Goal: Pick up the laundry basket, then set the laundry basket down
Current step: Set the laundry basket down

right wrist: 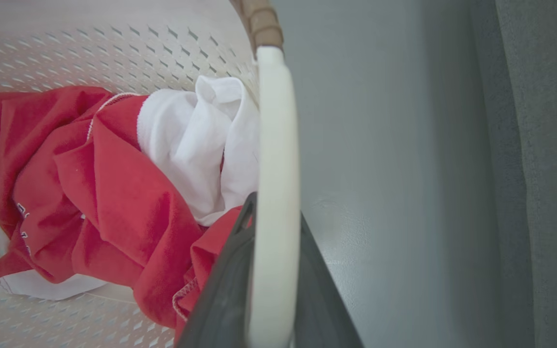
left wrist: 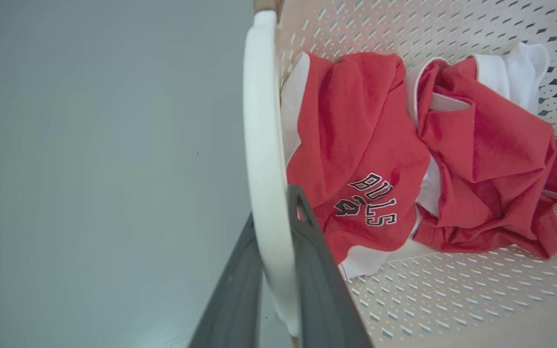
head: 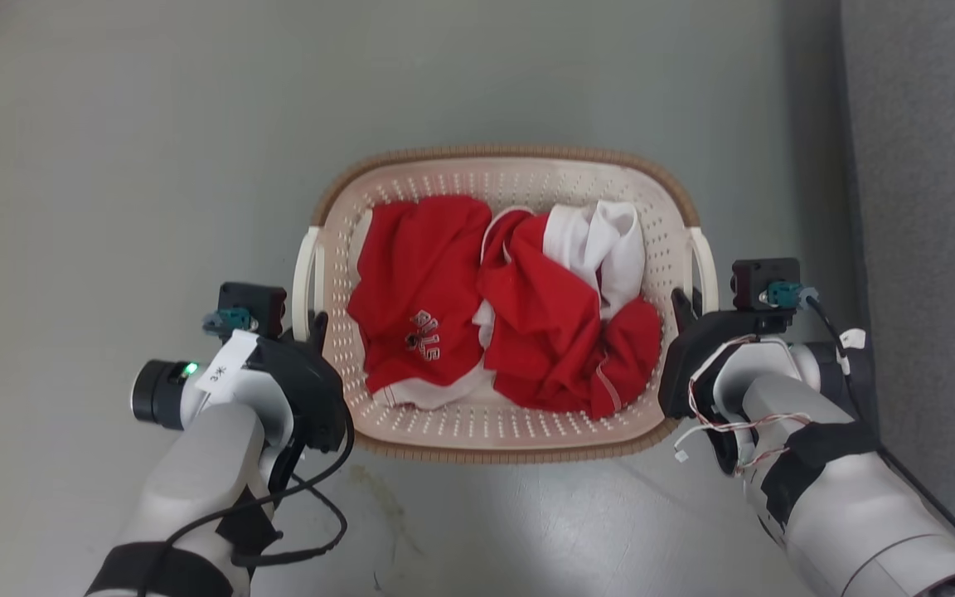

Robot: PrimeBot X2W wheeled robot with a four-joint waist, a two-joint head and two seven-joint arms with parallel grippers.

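One laundry basket point(head: 511, 154) between left tool point(head: 314, 325), right tool point(head: 683, 303).

Glossy plastic laundry basket point(head: 511, 178); clothes point(head: 419, 274) seemingly cotton.

Red and white clothes point(head: 527, 307), cream laundry basket point(head: 494, 178)
Little holes dot it; brown woven rim point(head: 511, 152), white handles point(head: 303, 282), grey floor point(head: 113, 166).

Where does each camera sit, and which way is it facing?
Head view: on the head, facing down at the laundry basket; forearms, left claw and right claw show.
Left wrist view: on the left wrist, facing along its fingers, closed on the left handle.
Right wrist view: mirrored, fingers on the right handle.
Shared: the red and white clothes.
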